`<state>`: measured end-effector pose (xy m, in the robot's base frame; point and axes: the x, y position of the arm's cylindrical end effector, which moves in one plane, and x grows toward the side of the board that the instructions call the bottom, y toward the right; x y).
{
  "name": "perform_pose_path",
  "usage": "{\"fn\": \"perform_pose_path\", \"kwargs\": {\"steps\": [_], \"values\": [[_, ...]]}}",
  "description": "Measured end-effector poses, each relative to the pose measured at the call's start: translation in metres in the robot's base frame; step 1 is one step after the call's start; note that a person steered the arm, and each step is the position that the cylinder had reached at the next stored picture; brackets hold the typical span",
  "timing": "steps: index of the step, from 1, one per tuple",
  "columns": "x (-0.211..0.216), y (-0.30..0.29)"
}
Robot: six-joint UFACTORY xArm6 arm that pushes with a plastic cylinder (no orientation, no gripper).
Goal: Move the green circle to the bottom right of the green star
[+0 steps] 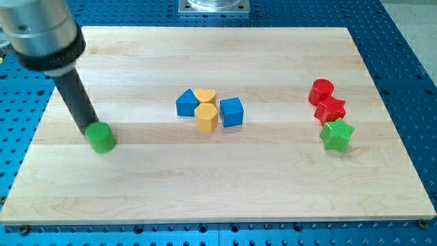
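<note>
1. Jaws are absent on this rod; my tip (90, 129) touches the upper-left edge of the green circle (101, 137), at the board's left.
2. Judging by this, the push is only beginning; next comes a long rightward slide to below-right of the green star (336, 134).
3. Blue and yellow blocks (209, 109) sit mid-board just above that line; two red blocks (326, 101) crowd the star.
</note>
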<state>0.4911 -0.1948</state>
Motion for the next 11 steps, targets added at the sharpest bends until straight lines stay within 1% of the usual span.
{"fn": "perform_pose_path", "kwargs": {"steps": [1, 2, 3, 4, 6, 7, 8, 9, 10, 11], "values": [[0.058, 0.076], [0.07, 0.096], [0.101, 0.077], [0.111, 0.096], [0.105, 0.333], [0.094, 0.318], [0.088, 0.371], [0.089, 0.369], [0.105, 0.44], [0.09, 0.481]]}}
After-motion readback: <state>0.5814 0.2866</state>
